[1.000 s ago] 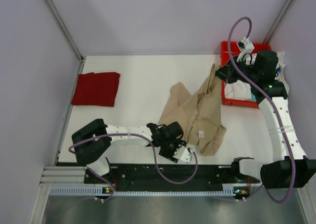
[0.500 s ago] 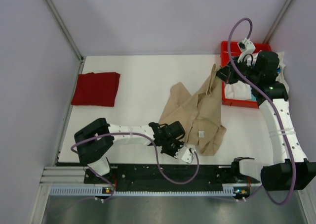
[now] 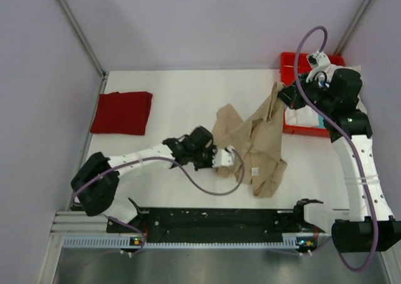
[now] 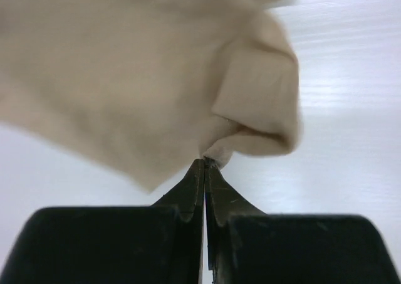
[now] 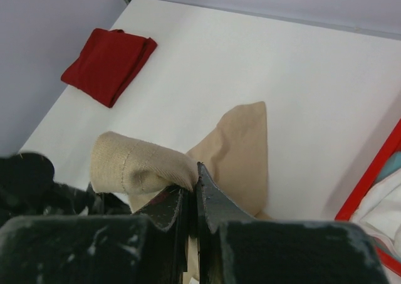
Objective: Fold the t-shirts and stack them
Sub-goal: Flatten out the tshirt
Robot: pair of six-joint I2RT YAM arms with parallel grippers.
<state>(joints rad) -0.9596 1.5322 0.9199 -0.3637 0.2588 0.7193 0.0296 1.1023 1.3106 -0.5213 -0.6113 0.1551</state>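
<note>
Now a fold of the tan t-shirt (image 3: 250,140), at table centre, is pinched tight by the left gripper (image 4: 205,163). A corner is held raised at two o'clock by the clamped right gripper (image 5: 193,174). Spreading seems under way; drawing flat is called for next. The dark red t-shirt (image 3: 122,112) is laid folded at ten o'clock. A white t-shirt (image 3: 301,116) is left in the red bin (image 3: 304,131).

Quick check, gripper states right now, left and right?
Left gripper: shut on an edge of the tan t-shirt.
Right gripper: shut on a bunched fold of the same tan t-shirt.
</note>
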